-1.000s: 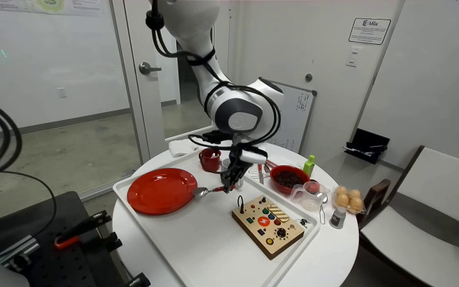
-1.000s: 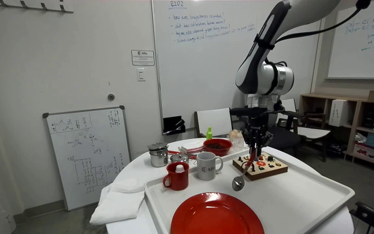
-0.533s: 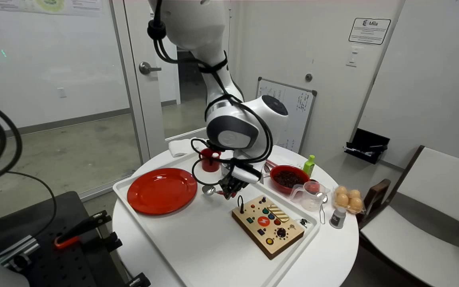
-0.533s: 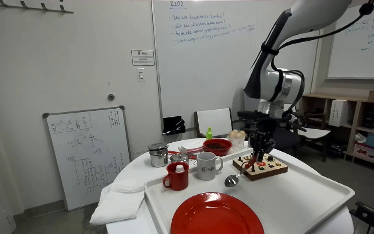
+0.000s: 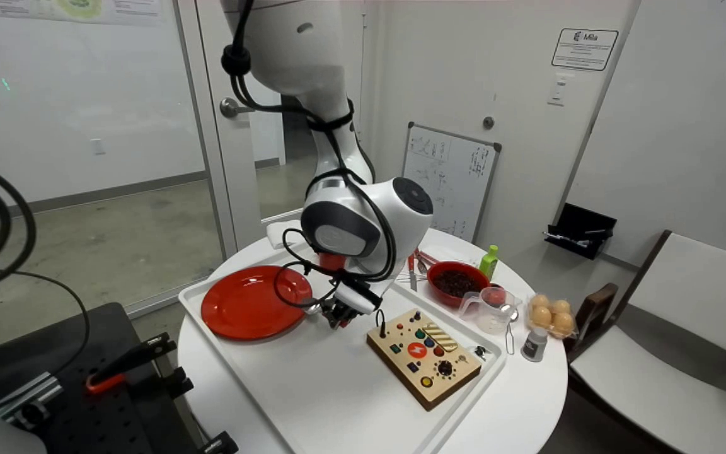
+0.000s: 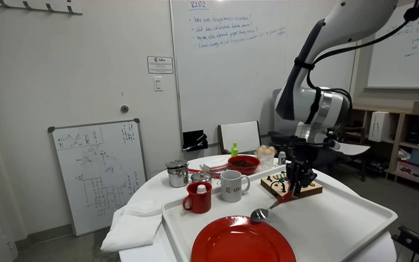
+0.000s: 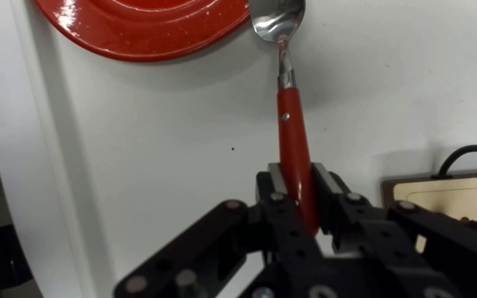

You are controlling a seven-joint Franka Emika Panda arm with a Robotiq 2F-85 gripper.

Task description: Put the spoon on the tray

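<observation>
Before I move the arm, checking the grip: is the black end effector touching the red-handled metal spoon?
Touching. In the wrist view, the end effector grips the spoon, its grey pads against both sides, no gap.

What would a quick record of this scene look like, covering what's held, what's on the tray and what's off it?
Held: red-handled spoon
Grip: tool closed on it
Spoon position: over the white tray, far end at the edge of the red plate; contact unclear
Also on tray: red mug, Mila mug, wooden switch board
Off tray: white cloth, red bowl, green bottle
Task status: spoon not yet released
</observation>
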